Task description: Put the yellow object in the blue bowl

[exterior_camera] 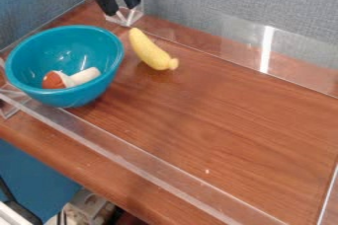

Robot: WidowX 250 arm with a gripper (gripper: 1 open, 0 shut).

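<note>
The yellow object, a small curved banana (152,50), lies on the wooden table just right of the blue bowl (66,64), outside it. The bowl sits at the left and holds a red piece (51,80) and a whitish piece (83,75). My gripper (119,12) hangs above and behind the banana near the back wall, open, with nothing between its fingers.
A clear plastic barrier (264,46) rings the wooden tabletop (224,111), with a low front wall along the near edge. A grey-blue wall stands right behind the gripper.
</note>
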